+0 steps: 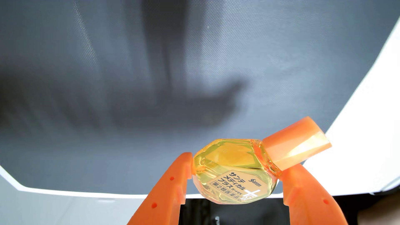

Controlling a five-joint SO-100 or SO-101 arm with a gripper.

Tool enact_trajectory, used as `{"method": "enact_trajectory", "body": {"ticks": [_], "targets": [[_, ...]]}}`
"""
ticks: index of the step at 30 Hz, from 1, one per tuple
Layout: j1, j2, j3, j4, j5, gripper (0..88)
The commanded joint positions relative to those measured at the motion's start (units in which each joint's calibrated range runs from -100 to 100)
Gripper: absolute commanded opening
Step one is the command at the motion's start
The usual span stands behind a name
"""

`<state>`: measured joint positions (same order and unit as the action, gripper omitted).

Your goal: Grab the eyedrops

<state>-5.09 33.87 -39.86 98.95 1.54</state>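
Note:
In the wrist view the eyedrops point(236, 168) are a small clear yellow bottle with an orange cap pointing up to the right and a label with Japanese print. Two orange fingers rise from the bottom edge, and my gripper point(238, 171) is shut on the bottle's body. The left finger point(173, 184) presses its left side and the right finger point(303, 190) sits against the neck side under the cap. The bottle appears lifted above the dark mat, whose blurred shadow of the arm lies well behind it.
A dark grey textured mat point(108, 65) covers most of the surface. Its white border point(368, 86) curves along the right side and bottom. A black gap point(216, 212) shows between the fingers at the bottom.

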Motion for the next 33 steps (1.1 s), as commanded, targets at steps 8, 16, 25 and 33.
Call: {"method": "enact_trajectory", "body": {"ticks": [8, 16, 25, 33], "targets": [[2.2, -9.1, 2.1, 0.7, -4.8, 0.6], [1.7, -13.0, 2.6, 0.7, -4.5, 0.6], [1.6, -12.9, 2.6, 0.6, -4.1, 0.6], [1.6, -12.9, 2.6, 0.6, -4.1, 0.6]]}}
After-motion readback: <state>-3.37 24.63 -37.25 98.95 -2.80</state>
